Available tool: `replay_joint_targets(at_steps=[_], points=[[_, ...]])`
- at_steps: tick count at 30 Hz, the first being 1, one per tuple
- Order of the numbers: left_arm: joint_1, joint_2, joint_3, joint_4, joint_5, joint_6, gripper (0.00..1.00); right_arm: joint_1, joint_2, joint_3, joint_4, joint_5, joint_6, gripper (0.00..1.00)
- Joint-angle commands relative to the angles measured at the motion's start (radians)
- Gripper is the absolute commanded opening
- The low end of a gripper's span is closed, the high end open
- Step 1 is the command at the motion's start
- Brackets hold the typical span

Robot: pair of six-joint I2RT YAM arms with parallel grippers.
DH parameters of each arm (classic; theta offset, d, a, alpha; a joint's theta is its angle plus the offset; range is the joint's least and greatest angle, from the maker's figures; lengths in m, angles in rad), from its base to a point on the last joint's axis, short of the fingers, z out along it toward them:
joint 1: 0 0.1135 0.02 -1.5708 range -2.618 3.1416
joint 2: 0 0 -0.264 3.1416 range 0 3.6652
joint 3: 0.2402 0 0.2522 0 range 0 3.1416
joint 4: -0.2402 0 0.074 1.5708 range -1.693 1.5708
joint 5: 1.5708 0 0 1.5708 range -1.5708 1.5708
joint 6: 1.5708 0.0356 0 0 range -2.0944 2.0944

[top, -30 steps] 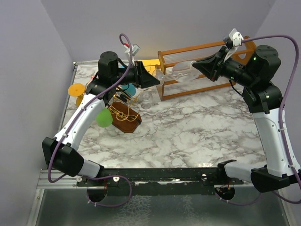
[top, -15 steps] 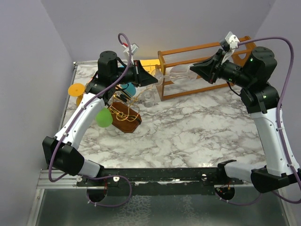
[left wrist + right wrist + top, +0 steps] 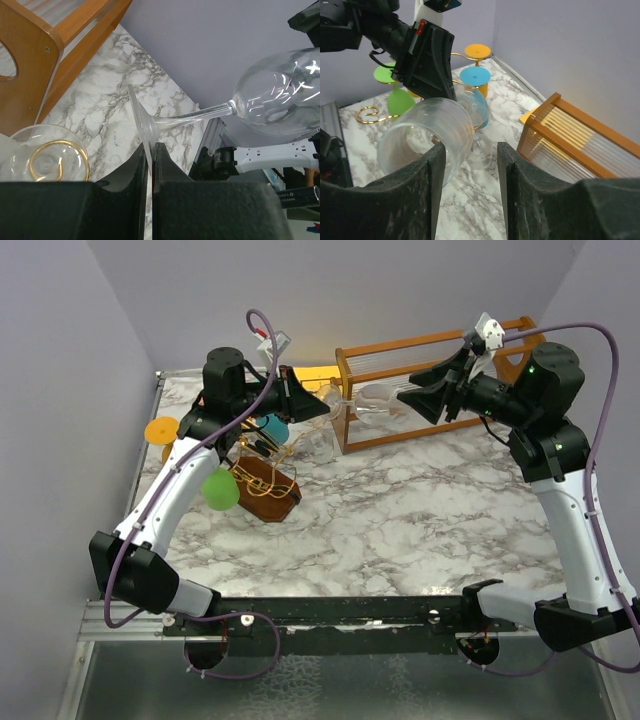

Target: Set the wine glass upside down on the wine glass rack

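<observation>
The clear wine glass (image 3: 368,400) lies on its side in the air, in front of the wooden frame. My left gripper (image 3: 335,408) is shut on the thin edge of its foot (image 3: 141,122). The stem (image 3: 195,116) and bowl (image 3: 280,95) point away toward the right arm. My right gripper (image 3: 470,160) is open around the bowl's mouth (image 3: 425,135); the bowl lies against the left finger and a gap shows to the right one. The wine glass rack (image 3: 266,483), gold wire on a dark wooden base, stands below the left gripper.
Green (image 3: 222,490), orange (image 3: 161,430) and blue (image 3: 272,427) glasses hang on the rack, and a clear one (image 3: 47,160) sits on a gold curl. The orange-brown wooden frame (image 3: 430,345) with clear rods stands at the back. Walls close off the left and the back.
My left gripper has closed on the glass's foot. My right gripper has opened off the bowl. The glass has shifted slightly left.
</observation>
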Motion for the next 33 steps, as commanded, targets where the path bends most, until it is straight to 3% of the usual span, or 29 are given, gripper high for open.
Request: replay_joint_targets(at_steps=[1,5,13,19,23,33], points=[[0.024,-0.066,0.003,0.020,0.037,0.048,0.00,-0.003,-0.027,-0.001,0.020,0.002,-0.021,0.51],[0.038,-0.081,0.030,-0.044,0.000,0.114,0.00,-0.003,-0.048,0.007,0.003,0.041,-0.044,0.66],[0.051,-0.119,0.139,-0.259,-0.149,0.367,0.00,-0.003,-0.105,0.032,-0.055,0.182,-0.127,0.85],[0.050,-0.138,0.247,-0.450,-0.285,0.622,0.00,-0.003,-0.136,0.035,-0.095,0.262,-0.210,0.89],[0.035,-0.145,0.320,-0.585,-0.277,0.806,0.00,-0.003,-0.117,0.001,-0.094,0.295,-0.268,0.89],[-0.107,-0.215,0.320,-0.836,-0.367,1.171,0.00,-0.003,-0.102,-0.190,-0.026,0.197,-0.390,0.90]])
